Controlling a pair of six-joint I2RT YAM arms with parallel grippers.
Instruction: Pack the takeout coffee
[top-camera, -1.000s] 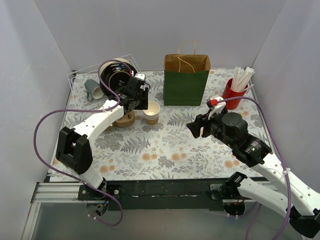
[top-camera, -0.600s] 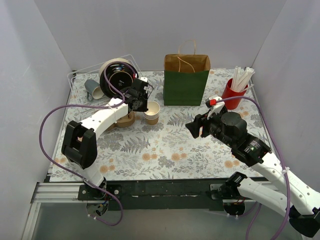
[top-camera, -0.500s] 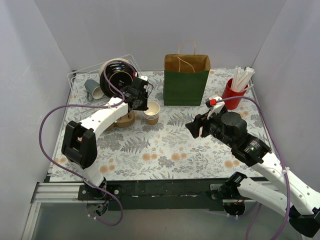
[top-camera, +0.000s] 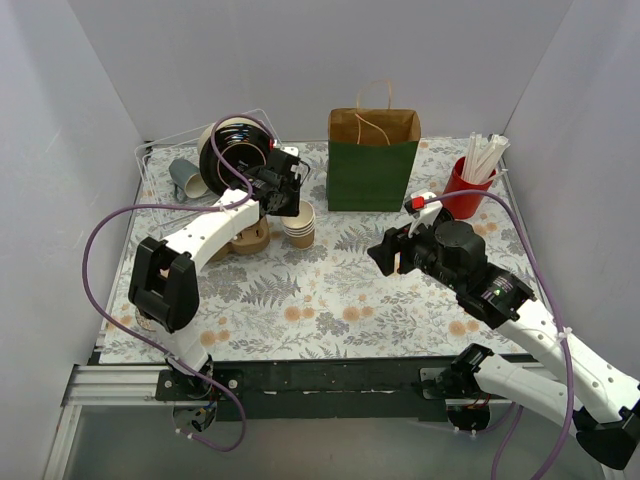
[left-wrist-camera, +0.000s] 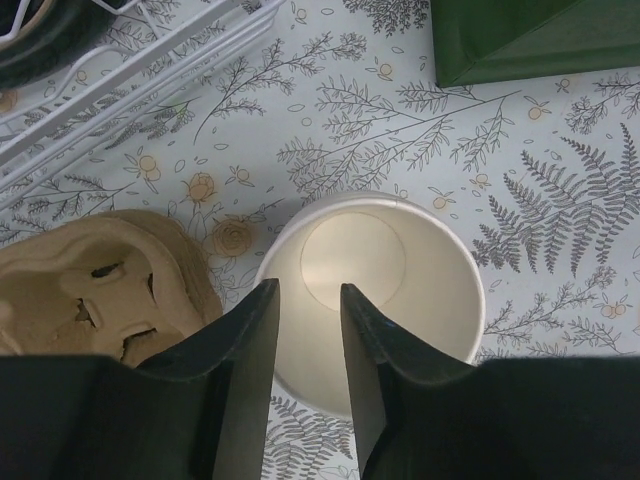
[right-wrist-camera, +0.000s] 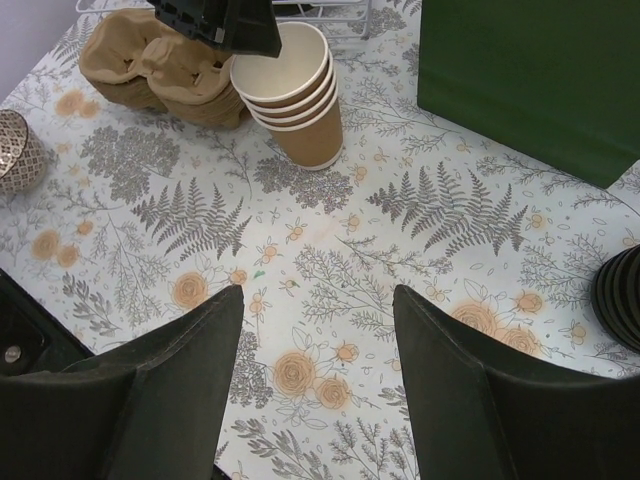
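Takeout coffee: none found lidded in any view, so judged not yet made up. Nearest candidate: top cup (left-wrist-camera: 400, 270) of stack of lidless cups (top-camera: 299, 227), left of middle toward the far edge of the bench (top-camera: 330, 300), just beside pulp carrier (left-wrist-camera: 90, 290).

Left pincer (left-wrist-camera: 307, 290): released, narrow gap, nothing between the fingers. Poised over the near rim of the top cup, 1 fingertip above the rim, the other above the white interior. Contact with the rim: cannot tell.

Right pincer (right-wrist-camera: 318, 292): released, fingers wide, empty, hanging over the middle of the bench.

Paper bag (top-camera: 373, 165): upright, mouth open, middle of the far edge. Black lids (right-wrist-camera: 620, 298): seen only at the margin of the right wrist view; bench position unclear.

Step in hand, as judged: lifting 1 cup off the stack. To do it well:
- Straddle the cup wall, 1 finger inside and 1 outside.
- Clench lightly, enough to hold without creasing the paper.
- Lift straight up and slowly, to part only the top cup from those nested below.
- Check for a 2nd cup riding along.
- Keep clear of carrier and bag.
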